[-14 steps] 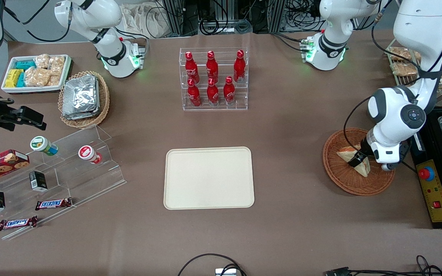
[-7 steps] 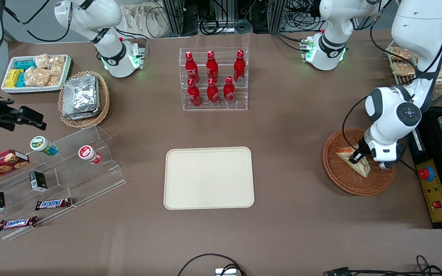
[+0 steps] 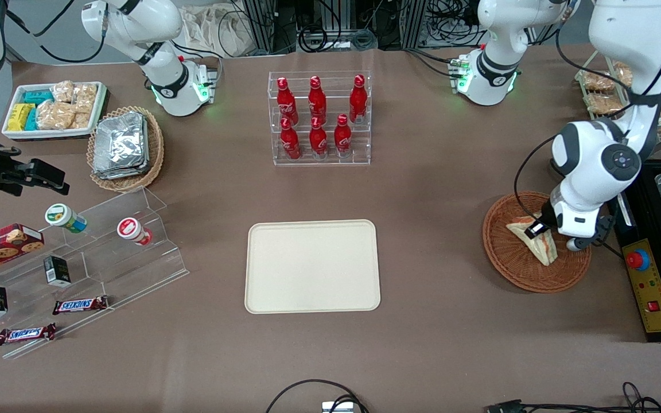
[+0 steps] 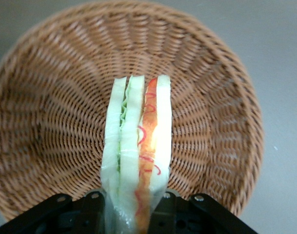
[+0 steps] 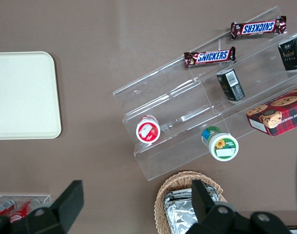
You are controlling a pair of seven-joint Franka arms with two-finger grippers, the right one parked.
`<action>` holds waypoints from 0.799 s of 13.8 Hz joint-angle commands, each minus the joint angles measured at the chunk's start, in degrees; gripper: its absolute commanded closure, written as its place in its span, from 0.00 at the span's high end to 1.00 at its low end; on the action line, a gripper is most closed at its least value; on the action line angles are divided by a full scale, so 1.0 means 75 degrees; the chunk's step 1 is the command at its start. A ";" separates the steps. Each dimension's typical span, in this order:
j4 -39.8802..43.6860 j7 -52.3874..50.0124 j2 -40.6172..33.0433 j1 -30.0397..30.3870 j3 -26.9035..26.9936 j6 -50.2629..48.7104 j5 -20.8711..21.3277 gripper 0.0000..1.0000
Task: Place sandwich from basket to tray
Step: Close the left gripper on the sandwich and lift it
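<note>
The sandwich (image 3: 541, 246) is a white-bread wedge with green and orange-red layers in clear wrap. It hangs over the reddish-brown wicker basket (image 3: 505, 261) at the working arm's end of the table. My left gripper (image 3: 537, 229) is shut on the sandwich's upper end. In the left wrist view the sandwich (image 4: 139, 141) stands edge-on between the black fingers (image 4: 92, 212) of the gripper (image 4: 132, 214), with the basket (image 4: 56, 122) below it. The cream-beige tray (image 3: 312, 267) lies bare at the table's middle, and part of it shows in the right wrist view (image 5: 22, 95).
A clear rack of red bottles (image 3: 319, 117) stands farther from the camera than the tray. A control box with a red button (image 3: 639, 261) lies beside the basket. A tan basket of foil packets (image 3: 125, 146), a white snack bin (image 3: 52, 109) and a clear step shelf (image 3: 95, 252) sit toward the parked arm's end.
My left gripper has risen slightly over the basket with the sandwich in it. The gripper has closed and the sandwich has kept about the same angle.
</note>
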 commanded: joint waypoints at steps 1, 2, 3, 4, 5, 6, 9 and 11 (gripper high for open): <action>-0.0060 0.1454 -0.0580 -0.0009 -0.0077 -0.0325 0.0057 0.21; -0.0048 0.1958 -0.0650 -0.0020 -0.0077 -0.0361 0.0045 0.21; 0.0010 0.2428 -0.0663 -0.0009 -0.0135 -0.0431 0.0057 0.21; 0.0033 0.2815 -0.0686 -0.0009 -0.0182 -0.0455 0.0069 0.21; 0.0034 0.3306 -0.0709 -0.0009 -0.0194 -0.0466 0.0161 0.20; 0.0034 0.3880 -0.0756 -0.0020 -0.0206 -0.0455 0.0383 0.19; 0.0127 0.4612 -0.0804 -0.0009 -0.0451 -0.0466 0.0596 0.20; 0.0396 0.4356 -0.0745 -0.0009 -0.0709 -0.0606 0.0596 0.20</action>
